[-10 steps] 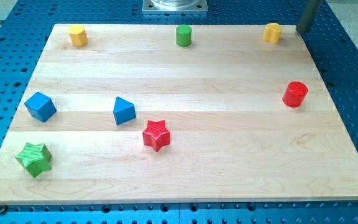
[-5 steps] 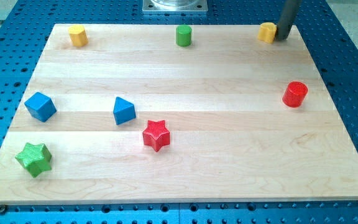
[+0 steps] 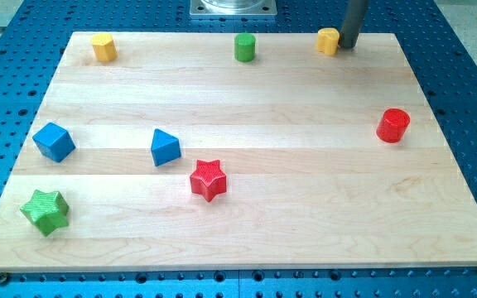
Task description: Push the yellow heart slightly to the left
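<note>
The yellow heart point(image 3: 328, 40) lies near the board's top edge, right of centre. My tip point(image 3: 348, 45) is at the heart's right side, touching it or nearly so; the dark rod rises out of the view's top. A second yellow block point(image 3: 103, 47) sits at the top left of the board.
A green cylinder point(image 3: 244, 47) stands at the top centre, left of the heart. A red cylinder point(image 3: 393, 125) is at the right. A blue cube point(image 3: 54, 141), a blue triangular block point(image 3: 165, 147), a red star point(image 3: 208, 180) and a green star point(image 3: 45, 210) lie lower left. The wooden board point(image 3: 305, 207) rests on a blue perforated table.
My tip moved left from beyond the board's top right corner to the heart's right side. The yellow heart has slid left along the top edge.
</note>
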